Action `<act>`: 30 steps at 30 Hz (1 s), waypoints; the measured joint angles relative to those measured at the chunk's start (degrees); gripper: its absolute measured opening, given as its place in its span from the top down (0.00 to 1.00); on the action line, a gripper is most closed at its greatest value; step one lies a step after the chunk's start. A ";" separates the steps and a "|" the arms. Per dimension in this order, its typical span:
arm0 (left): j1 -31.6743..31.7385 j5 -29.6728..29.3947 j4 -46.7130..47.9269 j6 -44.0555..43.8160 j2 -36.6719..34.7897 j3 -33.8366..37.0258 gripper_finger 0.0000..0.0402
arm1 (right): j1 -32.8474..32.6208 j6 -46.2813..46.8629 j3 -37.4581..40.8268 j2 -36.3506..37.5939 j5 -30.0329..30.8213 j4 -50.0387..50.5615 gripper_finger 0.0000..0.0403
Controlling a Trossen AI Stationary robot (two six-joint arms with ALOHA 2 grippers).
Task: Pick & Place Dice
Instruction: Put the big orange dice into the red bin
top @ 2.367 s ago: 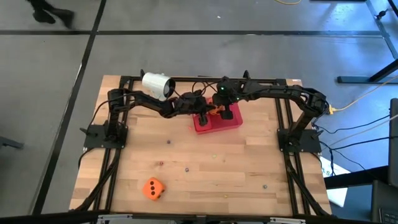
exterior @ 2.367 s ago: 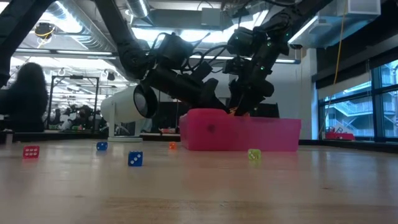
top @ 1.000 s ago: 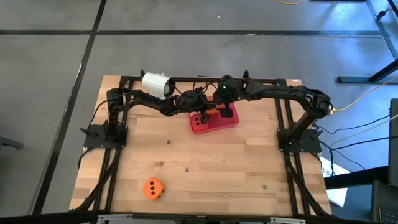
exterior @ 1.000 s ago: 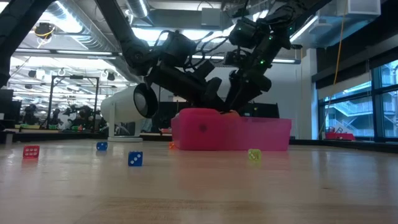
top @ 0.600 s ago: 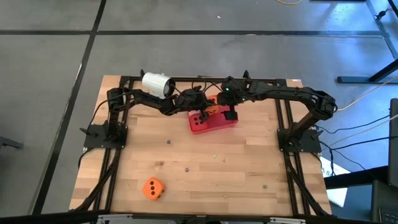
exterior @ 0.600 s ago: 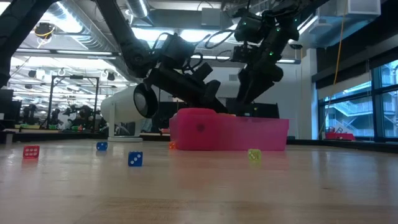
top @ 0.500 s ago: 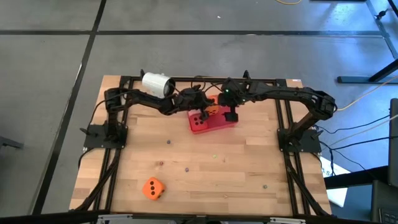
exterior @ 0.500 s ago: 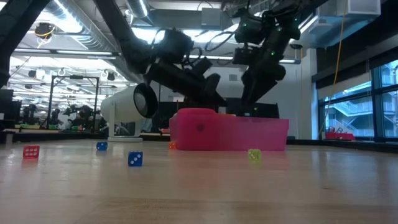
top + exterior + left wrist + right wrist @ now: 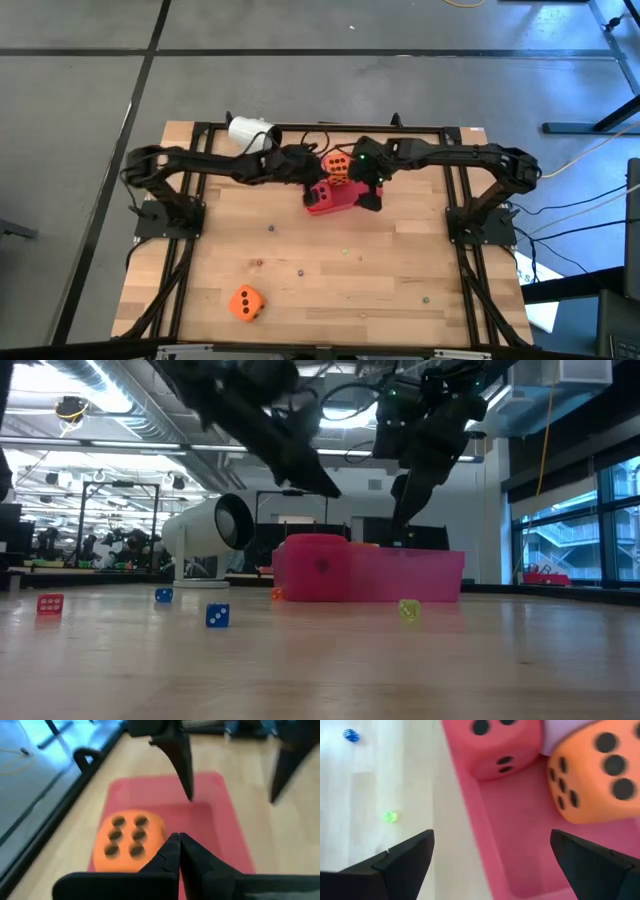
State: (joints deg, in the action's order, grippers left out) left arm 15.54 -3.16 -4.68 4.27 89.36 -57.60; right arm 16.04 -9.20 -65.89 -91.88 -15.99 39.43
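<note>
From above, the wooden bench (image 9: 340, 260) is sitting on grey floor, carrying a red tray (image 9: 335, 197) near its far edge. An orange die (image 9: 338, 163) is lying at the tray's far end; another orange die (image 9: 246, 302) is resting well apart near the front. Level with the bench, a white lamp-like cylinder is standing on a base. My left claw (image 9: 179, 851) is hovering clenched and empty over the tray. My right claw (image 9: 492, 857) is hanging released above the tray, where a red die (image 9: 502, 742) is sitting beside an orange one.
</note>
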 joint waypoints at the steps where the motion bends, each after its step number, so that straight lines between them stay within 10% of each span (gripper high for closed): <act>1: -0.97 -0.34 3.01 0.00 -1.71 0.00 0.99 | -0.76 0.30 0.00 -0.02 0.02 -0.16 0.02; 17: -22.14 -5.53 11.96 -6.44 -28.39 12.02 1.00 | -14.91 5.80 0.00 -0.07 0.24 -11.95 0.02; 30: -33.70 -2.64 8.20 -8.78 -27.40 15.19 0.99 | -20.73 2.53 0.04 -0.98 2.03 -21.50 0.02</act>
State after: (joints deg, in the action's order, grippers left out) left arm -18.16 -5.81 3.52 -4.50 61.96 -42.41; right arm -4.69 -6.67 -65.85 -92.86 -13.96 17.93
